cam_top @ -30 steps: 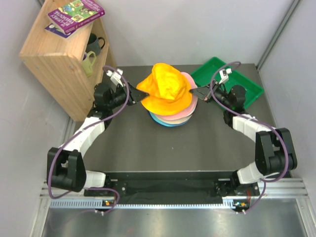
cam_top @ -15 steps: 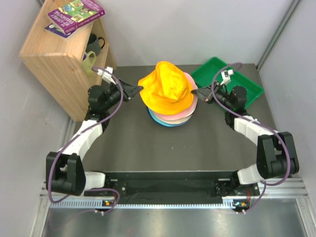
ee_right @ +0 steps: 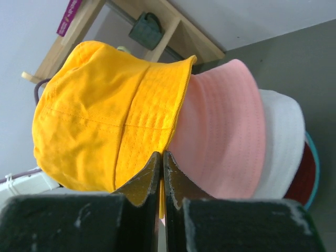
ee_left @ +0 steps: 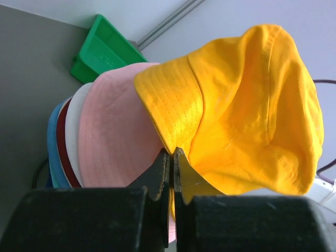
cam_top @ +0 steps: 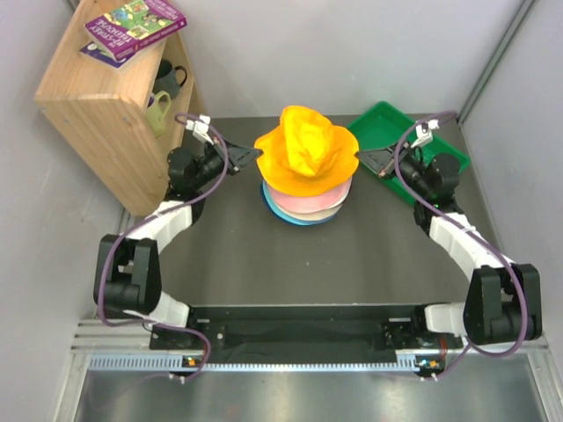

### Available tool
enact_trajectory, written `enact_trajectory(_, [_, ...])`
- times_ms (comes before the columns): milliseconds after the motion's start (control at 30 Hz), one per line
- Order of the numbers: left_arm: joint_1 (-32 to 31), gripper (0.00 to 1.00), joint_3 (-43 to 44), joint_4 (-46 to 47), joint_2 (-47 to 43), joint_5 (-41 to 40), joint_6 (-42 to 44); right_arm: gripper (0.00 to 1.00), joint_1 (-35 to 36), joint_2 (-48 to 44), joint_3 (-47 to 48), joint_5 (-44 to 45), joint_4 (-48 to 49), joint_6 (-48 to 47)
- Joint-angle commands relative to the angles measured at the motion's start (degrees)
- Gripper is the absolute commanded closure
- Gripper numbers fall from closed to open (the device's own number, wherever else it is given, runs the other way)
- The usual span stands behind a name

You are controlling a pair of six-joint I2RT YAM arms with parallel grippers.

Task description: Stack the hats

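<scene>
Top external: wooden shelf (cam_top: 97, 114) left of my bench (cam_top: 237, 255), green tray (cam_top: 400, 132) at its far right corner, hat stack (cam_top: 303, 204) between; yellow hat (cam_top: 306, 149) tops it, brim pinched tight in my left end effector (cam_top: 256, 155) and right end effector (cam_top: 361, 159)

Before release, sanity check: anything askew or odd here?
The orange-yellow hat sits crumpled and tilted on top of the pink hat, not seated down over it. The left fingers and the right fingers each pinch its brim.

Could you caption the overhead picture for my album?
Left pincer and right pincer grip the yellow hat by its brim over the hat stack.
</scene>
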Motion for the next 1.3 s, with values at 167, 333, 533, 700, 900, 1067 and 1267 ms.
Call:
enact_trajectory(167, [-0.4, 1.00, -1.0, 8.8, 5.2, 2.4, -2.6, 1.00, -2.0, 2.2, -2.1, 2.4, -4.6, -4.9])
enact_trajectory(333, [-0.5, 1.00, -3.8, 9.3, 6.6, 1.8, -2.6, 1.00, -2.1, 2.1, -3.7, 4.2, -8.5, -7.9])
enact_trajectory(533, [-0.7, 1.00, -7.2, 12.8, 9.2, 1.5, -3.1, 1.00, -2.0, 3.5, -5.2, 5.8, -8.8, -9.0])
enact_trajectory(700, [-0.7, 1.00, -7.3, 11.8, 10.7, 0.9, -1.6, 1.00, -2.0, 4.8, -3.9, 7.8, -9.6, -10.0])
enact_trajectory(900, [-0.7, 1.00, -7.1, 0.4, 9.7, -4.7, 6.2, 1.00, -2.0, 4.8, -3.1, 11.9, -13.9, -14.2])
enact_trajectory(1067, [-0.7, 1.00, -7.7, -9.3, 8.6, -9.9, 12.2, 1.00, -2.0, 4.5, -3.0, 13.9, -15.5, -15.8])
enact_trajectory(1267, [-0.8, 0.95, -5.2, -11.5, 6.0, -8.7, 14.2, 1.00, -1.3, 3.9, -1.6, 14.6, -17.3, -17.8])
